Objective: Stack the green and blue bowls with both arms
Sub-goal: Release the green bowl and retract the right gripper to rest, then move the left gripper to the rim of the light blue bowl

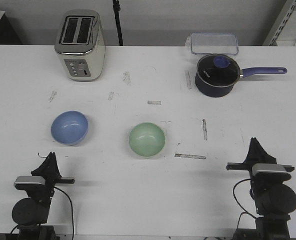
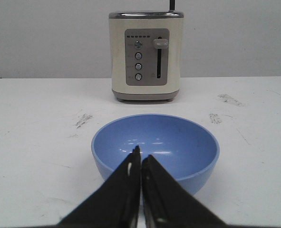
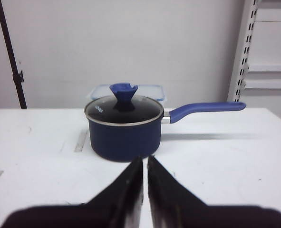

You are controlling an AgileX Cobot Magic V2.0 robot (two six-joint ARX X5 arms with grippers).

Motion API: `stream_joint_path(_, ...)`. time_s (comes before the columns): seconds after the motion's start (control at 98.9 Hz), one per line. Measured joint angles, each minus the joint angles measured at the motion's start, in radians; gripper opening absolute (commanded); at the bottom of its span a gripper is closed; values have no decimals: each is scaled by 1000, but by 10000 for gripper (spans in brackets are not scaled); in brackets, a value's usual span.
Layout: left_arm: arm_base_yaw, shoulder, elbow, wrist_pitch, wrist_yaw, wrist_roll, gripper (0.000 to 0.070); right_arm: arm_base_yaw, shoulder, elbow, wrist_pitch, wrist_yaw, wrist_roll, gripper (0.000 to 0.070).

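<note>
Looks like nothing's stacked yet, both arms are at the near edge of the desk (image 1: 148, 200), the left parked and the right moving. The left gripper (image 1: 49, 159) is pinched closed with nothing in it, and it's aimed straight at the blue bowl (image 1: 69, 127) just ahead. The right gripper (image 1: 255, 144) is closed and empty too, pointing at the saucepan (image 1: 217, 75) rather than the green bowl (image 1: 146, 139), which sits mid-desk, apart from the blue one. My guess for the next move: open the left gripper, reach forward and catch the blue bowl's rim, while the right swings inward toward green.
</note>
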State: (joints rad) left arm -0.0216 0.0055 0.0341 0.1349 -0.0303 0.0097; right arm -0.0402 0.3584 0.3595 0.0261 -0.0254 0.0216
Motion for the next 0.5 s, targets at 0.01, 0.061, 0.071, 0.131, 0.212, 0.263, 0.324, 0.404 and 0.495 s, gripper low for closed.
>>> stream_joint_path(0.01, 0, 0, 0, 0, 0, 0, 2, 0, -6, 0, -2, 0, 1, 12)
stream_joint_path(0.061, 0, 0, 0, 0, 0, 0, 2, 0, -35, 0, -14, 0, 2, 12)
stream_joint_path(0.071, 0, 0, 0, 0, 0, 0, 2, 0, -40, 0, -16, 0, 2, 12)
stream_joint_path(0.131, 0, 0, 0, 0, 0, 0, 2, 0, -66, 0, -21, 0, 2, 12)
stream_joint_path(0.212, 0, 0, 0, 0, 0, 0, 2, 0, -93, 0, -23, 0, 2, 12)
stream_joint_path(0.263, 0, 0, 0, 0, 0, 0, 2, 0, -109, 0, -23, 0, 3, 12)
stream_joint_path(0.324, 0, 0, 0, 0, 0, 0, 2, 0, -126, 0, -22, 0, 3, 12)
stream_joint_path(0.404, 0, 0, 0, 0, 0, 0, 2, 0, -137, 0, -22, 0, 3, 13)
stream_joint_path(0.495, 0, 0, 0, 0, 0, 0, 2, 0, -137, 0, -23, 0, 3, 12)
